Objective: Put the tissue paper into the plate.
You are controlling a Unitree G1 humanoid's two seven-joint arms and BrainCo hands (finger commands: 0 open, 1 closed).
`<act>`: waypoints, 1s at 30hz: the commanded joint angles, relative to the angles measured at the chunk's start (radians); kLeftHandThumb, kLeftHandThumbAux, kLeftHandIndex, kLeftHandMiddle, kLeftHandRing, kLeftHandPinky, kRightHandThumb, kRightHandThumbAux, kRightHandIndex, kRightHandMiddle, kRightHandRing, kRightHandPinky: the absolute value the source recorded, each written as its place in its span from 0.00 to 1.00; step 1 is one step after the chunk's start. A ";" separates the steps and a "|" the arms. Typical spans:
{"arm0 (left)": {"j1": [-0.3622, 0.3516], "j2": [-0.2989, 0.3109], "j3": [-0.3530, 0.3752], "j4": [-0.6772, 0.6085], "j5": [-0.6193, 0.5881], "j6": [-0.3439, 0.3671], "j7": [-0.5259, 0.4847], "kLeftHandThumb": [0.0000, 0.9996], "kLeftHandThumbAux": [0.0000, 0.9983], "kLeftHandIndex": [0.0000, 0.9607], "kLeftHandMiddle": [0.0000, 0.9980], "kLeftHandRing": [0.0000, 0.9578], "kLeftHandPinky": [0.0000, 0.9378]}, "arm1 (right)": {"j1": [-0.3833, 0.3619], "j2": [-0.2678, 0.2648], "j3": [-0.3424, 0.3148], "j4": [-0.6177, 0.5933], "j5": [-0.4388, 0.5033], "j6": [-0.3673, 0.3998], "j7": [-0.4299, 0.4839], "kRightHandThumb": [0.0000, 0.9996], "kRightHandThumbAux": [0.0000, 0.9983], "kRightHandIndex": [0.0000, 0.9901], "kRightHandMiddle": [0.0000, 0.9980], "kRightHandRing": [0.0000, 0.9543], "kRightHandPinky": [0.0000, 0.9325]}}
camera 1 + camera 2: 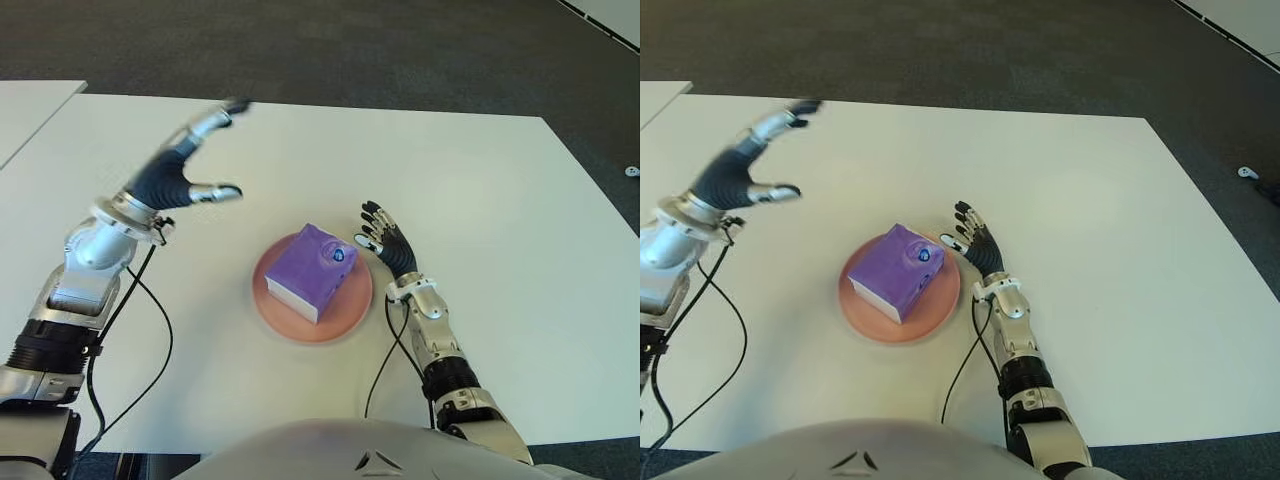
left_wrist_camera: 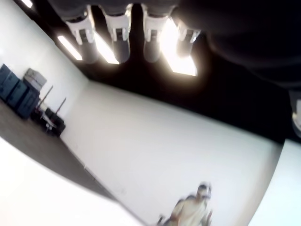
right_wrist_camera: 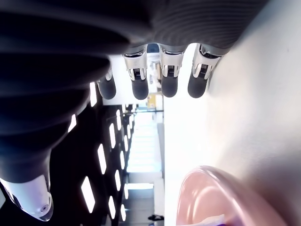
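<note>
Right hand (image 1: 385,240), fingers spread and empty, sits just beside the plate (image 1: 352,318) where the tissue paper (image 1: 312,270) already lies, nearer than the raised, open left hand (image 1: 185,165)

Item: the white table (image 1: 480,180) you worked at. On it stood one pink plate (image 1: 345,318), near its middle; two black cables (image 1: 150,370) trailed beside the plate.

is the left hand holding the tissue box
No, the left hand is raised with open fingers, away from the purple tissue box, which sits on the pink plate.
</note>
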 commanded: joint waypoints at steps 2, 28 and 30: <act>0.117 -0.166 0.076 0.033 -0.194 0.093 0.007 0.01 0.30 0.00 0.00 0.00 0.00 | 0.107 0.002 0.011 0.208 -0.024 0.162 0.008 0.05 0.64 0.00 0.00 0.00 0.00; 0.103 -0.470 0.056 0.598 0.222 -0.094 0.362 0.00 0.37 0.00 0.00 0.00 0.00 | 0.087 -0.012 -0.015 0.209 -0.018 0.146 0.021 0.04 0.66 0.00 0.00 0.00 0.00; 0.104 -0.483 0.054 0.599 0.232 -0.100 0.367 0.00 0.37 0.00 0.00 0.00 0.00 | 0.086 -0.014 -0.017 0.209 -0.020 0.144 0.018 0.03 0.66 0.00 0.00 0.00 0.00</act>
